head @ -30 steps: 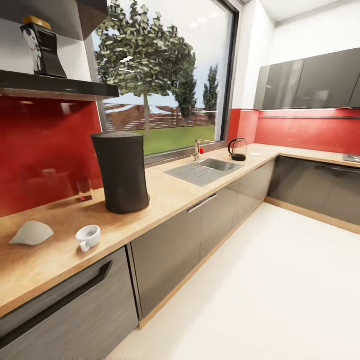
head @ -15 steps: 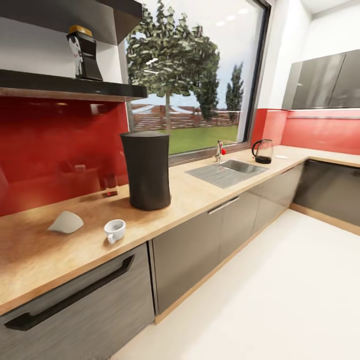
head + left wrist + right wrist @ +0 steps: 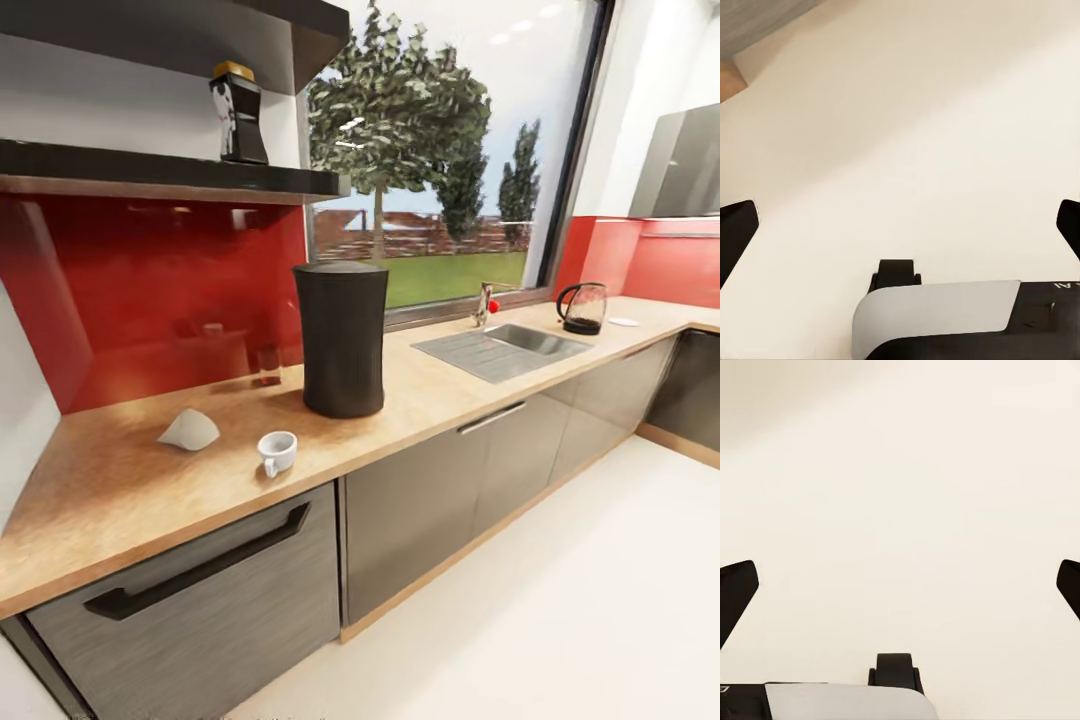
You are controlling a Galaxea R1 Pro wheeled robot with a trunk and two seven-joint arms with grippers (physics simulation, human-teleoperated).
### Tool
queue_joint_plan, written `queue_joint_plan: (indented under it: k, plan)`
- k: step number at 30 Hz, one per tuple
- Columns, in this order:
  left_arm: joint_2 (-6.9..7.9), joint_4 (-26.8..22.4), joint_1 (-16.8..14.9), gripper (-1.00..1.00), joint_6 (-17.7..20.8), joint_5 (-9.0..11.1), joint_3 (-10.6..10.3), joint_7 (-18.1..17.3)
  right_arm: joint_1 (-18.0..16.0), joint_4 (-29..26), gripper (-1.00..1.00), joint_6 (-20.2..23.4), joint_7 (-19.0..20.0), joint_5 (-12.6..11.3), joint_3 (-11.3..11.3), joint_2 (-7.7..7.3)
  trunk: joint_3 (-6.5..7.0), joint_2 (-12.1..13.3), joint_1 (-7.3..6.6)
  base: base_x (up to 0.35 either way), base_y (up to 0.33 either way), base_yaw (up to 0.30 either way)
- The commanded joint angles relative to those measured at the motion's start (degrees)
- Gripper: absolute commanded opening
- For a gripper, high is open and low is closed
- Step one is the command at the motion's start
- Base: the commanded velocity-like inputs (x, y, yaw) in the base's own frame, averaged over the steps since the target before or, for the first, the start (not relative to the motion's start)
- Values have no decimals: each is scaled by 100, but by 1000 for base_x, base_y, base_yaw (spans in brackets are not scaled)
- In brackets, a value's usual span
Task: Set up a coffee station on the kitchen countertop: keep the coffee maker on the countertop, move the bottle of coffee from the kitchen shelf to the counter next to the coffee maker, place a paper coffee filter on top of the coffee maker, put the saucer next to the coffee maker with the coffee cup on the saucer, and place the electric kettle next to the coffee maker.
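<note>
In the left wrist view, the left gripper (image 3: pixel 900 225) has two black fingertips (image 3: pixel 735 232) with rounded, tapering ends, one at each edge of the picture and set wide apart. Between them, nearer the camera, sits a small black block with a squared top on a slightly wider foot, and against it a smooth silver-grey housing with a rounded corner over a black body that carries faint white lettering at its edge. In the right wrist view, the right gripper (image 3: pixel 900 585) has the same black tapered fingertips (image 3: pixel 735 592), the same small black block, and a pale grey rounded housing.
</note>
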Motion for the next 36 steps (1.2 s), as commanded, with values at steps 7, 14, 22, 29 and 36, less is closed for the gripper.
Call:
queue_joint_plan:
  k: [7, 14, 22, 29, 36]
  plan:
    - [0, -7, 2, 100, -8, 1, -7, 4, -3, 5, 100, -13, 3, 3, 2, 0, -5, -3, 0, 40, -65, 173]
    - [0, -7, 2, 100, -8, 4, -8, 3, -3, 5, 100, -18, 0, 20, 2, 0, -5, -3, 0, 125, -201, 91]
    - [0, -7, 2, 100, -8, 2, -7, 0, -3, 5, 100, -21, -3, 21, 2, 0, -5, -3, 0, 30, -43, 231]
    - [0, -7, 2, 100, -8, 2, -2, -1, -3, 5, 100, -20, -3, 21, 2, 0, -5, -3, 0, 3, -4, 268]
    - [0, -7, 2, 100, -8, 2, -7, 0, -3, 5, 100, -21, -3, 21, 2, 0, -5, -3, 0, 0, -1, 272]
